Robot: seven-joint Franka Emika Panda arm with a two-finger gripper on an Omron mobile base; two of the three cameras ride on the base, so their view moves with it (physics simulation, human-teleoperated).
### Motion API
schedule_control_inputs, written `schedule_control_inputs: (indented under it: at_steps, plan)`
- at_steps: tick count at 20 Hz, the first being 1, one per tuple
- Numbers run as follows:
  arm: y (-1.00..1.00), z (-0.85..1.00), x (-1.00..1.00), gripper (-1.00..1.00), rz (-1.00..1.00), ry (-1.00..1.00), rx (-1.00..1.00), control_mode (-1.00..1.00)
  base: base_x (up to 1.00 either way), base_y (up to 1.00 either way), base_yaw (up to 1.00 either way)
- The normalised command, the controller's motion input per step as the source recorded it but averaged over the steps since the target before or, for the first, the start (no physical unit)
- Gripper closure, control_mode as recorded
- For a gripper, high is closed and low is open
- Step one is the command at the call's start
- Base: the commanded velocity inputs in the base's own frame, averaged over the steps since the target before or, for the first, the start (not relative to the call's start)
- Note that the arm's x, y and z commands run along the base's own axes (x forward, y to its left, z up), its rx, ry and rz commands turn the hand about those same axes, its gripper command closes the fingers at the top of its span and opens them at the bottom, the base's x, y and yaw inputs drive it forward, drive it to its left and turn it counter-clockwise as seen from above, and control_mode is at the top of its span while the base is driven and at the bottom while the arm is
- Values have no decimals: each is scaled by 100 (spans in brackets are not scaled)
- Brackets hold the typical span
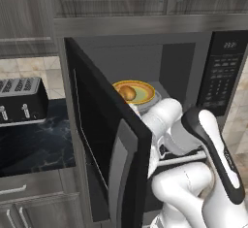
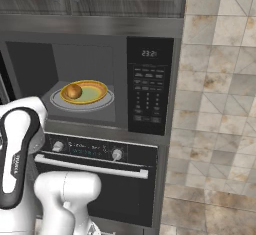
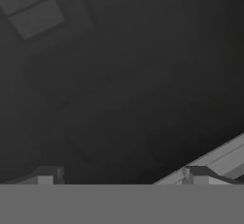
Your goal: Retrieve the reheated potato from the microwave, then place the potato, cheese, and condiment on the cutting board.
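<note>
The microwave (image 1: 220, 72) (image 2: 147, 86) stands open, its dark door (image 1: 111, 144) swung out to the left. Inside, a golden-brown potato (image 1: 127, 92) (image 2: 74, 91) lies on the left side of a yellow-rimmed plate (image 1: 144, 92) (image 2: 94, 92). My white arm rises in front of the opening, below the plate. In the hand view my gripper (image 3: 121, 175) is open, its fingertips (image 3: 47, 174) wide apart with nothing between them, facing a dark surface. The cheese, condiment and cutting board are out of view.
A black toaster (image 1: 22, 101) sits on the dark counter (image 1: 34, 144) left of the open door. An oven (image 2: 100, 154) with knobs and a bar handle is right below the microwave. A tiled wall (image 2: 215, 129) runs on the right, with cabinets above.
</note>
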Motion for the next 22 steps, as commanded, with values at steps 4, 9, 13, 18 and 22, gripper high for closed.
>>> schedule_control_inputs:
  at_steps: [4,9,13,18,22]
  plan:
    - [59,-7,1,-100,0,-2,2,-100,0,0,0]
    - [55,-2,10,-100,-6,-6,0,-100,0,0,0]
    - [45,0,16,-100,-17,-7,0,-100,0,0,0]
    - [30,0,21,-100,-23,-7,-1,-100,0,0,0]
    - [2,-10,27,-100,-21,-2,-2,-100,0,0,0]
